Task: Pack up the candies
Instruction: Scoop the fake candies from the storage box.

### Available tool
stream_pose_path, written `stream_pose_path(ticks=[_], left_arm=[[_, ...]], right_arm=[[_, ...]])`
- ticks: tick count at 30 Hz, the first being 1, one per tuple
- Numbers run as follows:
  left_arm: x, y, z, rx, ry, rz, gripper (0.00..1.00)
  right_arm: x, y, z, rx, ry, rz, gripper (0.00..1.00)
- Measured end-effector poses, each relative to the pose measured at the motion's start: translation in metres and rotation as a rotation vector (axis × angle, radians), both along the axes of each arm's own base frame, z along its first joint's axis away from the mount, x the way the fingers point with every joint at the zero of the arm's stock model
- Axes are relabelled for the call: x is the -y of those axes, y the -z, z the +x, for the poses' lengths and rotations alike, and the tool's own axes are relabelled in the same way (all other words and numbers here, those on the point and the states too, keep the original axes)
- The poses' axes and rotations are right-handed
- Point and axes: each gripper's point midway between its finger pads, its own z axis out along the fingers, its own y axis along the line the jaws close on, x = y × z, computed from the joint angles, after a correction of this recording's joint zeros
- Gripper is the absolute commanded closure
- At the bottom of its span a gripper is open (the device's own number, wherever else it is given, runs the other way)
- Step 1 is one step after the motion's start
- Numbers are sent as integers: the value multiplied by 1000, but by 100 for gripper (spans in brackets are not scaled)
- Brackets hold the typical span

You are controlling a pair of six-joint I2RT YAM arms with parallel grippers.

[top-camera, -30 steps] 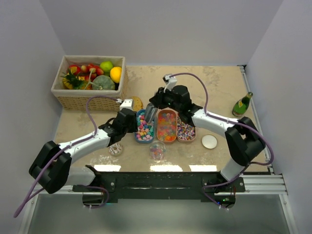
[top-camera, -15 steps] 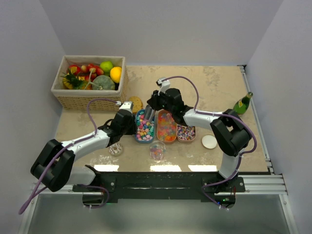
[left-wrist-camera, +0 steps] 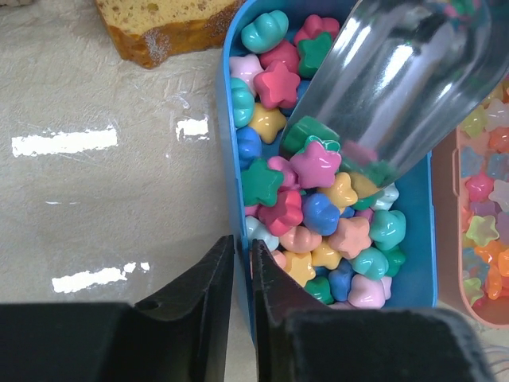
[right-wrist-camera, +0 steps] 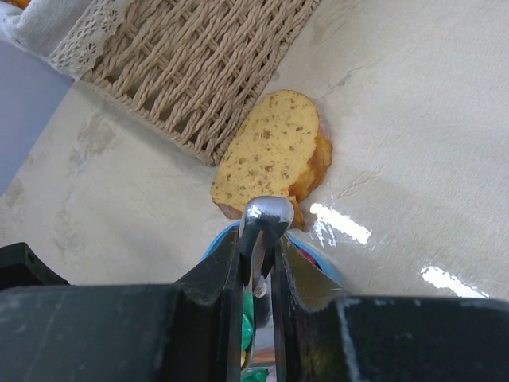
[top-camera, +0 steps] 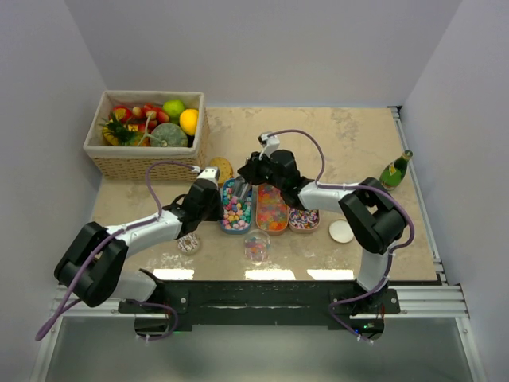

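Observation:
A blue tray [top-camera: 224,224] of pastel candies [top-camera: 235,207] lies beside an orange tray of orange-red gummies [top-camera: 271,205] and a pink tray of swirled pieces [top-camera: 303,216]. My left gripper [top-camera: 219,208] is shut on the blue tray's left rim; in the left wrist view its jaws [left-wrist-camera: 242,256] pinch the blue wall [left-wrist-camera: 230,171]. My right gripper [top-camera: 249,177] is shut on the handle of a metal scoop [top-camera: 241,189]. The handle's end [right-wrist-camera: 267,215] shows between the right jaws [right-wrist-camera: 266,239]. The scoop's bowl [left-wrist-camera: 406,79] rests tilted in the pastel candies [left-wrist-camera: 318,207].
A clear round container [top-camera: 256,247] with some candies stands in front of the trays, its white lid [top-camera: 341,231] to the right. A donut sits under my left arm. A slice of bread or cake [top-camera: 223,168], a fruit basket [top-camera: 119,163] and a green bottle [top-camera: 395,169] lie farther back.
My right gripper has moved down with the scoop at the blue tray. My left gripper has stayed at the blue tray's rim.

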Motion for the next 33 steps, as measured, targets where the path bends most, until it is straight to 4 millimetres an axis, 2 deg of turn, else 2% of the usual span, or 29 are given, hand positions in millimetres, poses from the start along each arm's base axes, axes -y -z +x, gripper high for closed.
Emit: stream_pose_path(ticks=[23,33], left_arm=[[-5,-1,-1,1,-12,14,84],[-8,-9,2,25,-27,11,84]], right_arm=[[-11,27,-23,-197,-43,140,100],[-20,41,-30,-322,-60,163,100]])
